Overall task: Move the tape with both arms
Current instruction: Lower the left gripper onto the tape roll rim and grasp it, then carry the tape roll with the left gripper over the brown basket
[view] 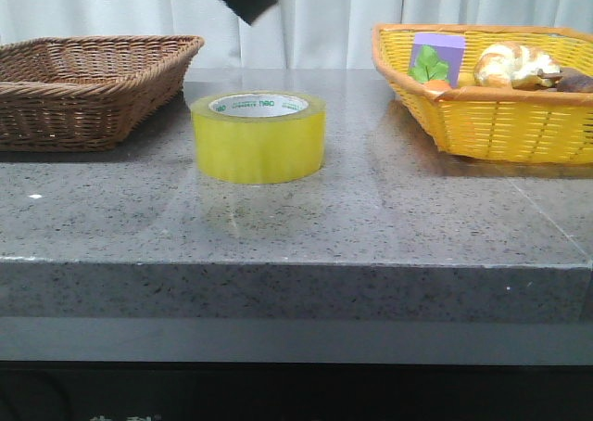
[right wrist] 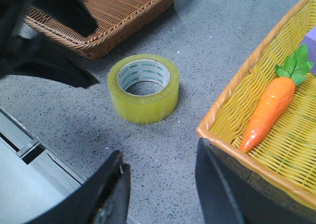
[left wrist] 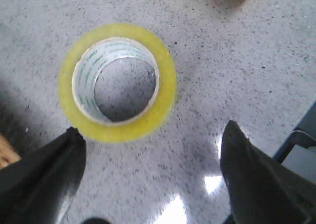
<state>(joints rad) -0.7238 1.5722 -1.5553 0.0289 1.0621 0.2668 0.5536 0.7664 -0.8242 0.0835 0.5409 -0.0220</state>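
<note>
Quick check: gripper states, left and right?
Left gripper: open, empty, above the tape.
Right gripper: open, empty.

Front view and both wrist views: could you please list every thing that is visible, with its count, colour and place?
Squat roll of translucent yellow packing tape: one, yellow with a white inner ring, flat on the table between the baskets.
Brown wicker basket: one, brown, on the left of the table.
Yellow woven basket: one, yellow, on the right of the table.
Plastic carrot: one, orange with green leaves, lying in the yellow basket.
Purple box: one, purple, in the yellow basket behind the carrot.
Bread-like item: one, tan and white, in the yellow basket; blurred.
Grey speckled stone table: one, grey.
Left gripper: one, black, open, above the tape.
Right gripper: one, black, open, holding nothing.
</note>
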